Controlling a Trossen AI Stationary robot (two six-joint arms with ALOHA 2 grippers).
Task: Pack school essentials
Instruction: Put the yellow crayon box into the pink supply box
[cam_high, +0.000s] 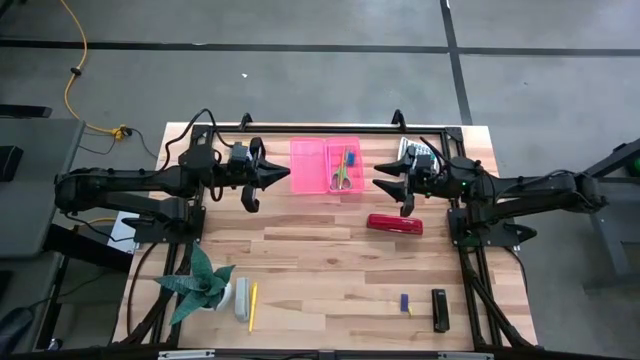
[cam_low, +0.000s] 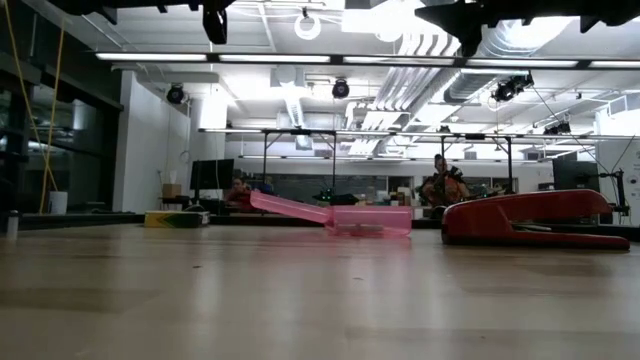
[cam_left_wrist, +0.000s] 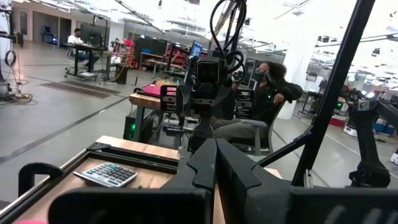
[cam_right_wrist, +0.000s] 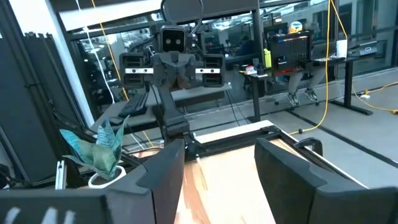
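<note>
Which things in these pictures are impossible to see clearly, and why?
- Contents of the pink case: too small in the high view; the case wall hides them in the low view.
- Small blue piece: too small to identify.
- Calculator: partly hidden by the right gripper, high view.

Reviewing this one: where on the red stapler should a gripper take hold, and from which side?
Grip the red stapler across its narrow width near mid-length, coming straight down from above. It lies flat on the table, long axis running left to right, with bare wood all round it. The right gripper is nearest, so it is probably the better choice.
</note>
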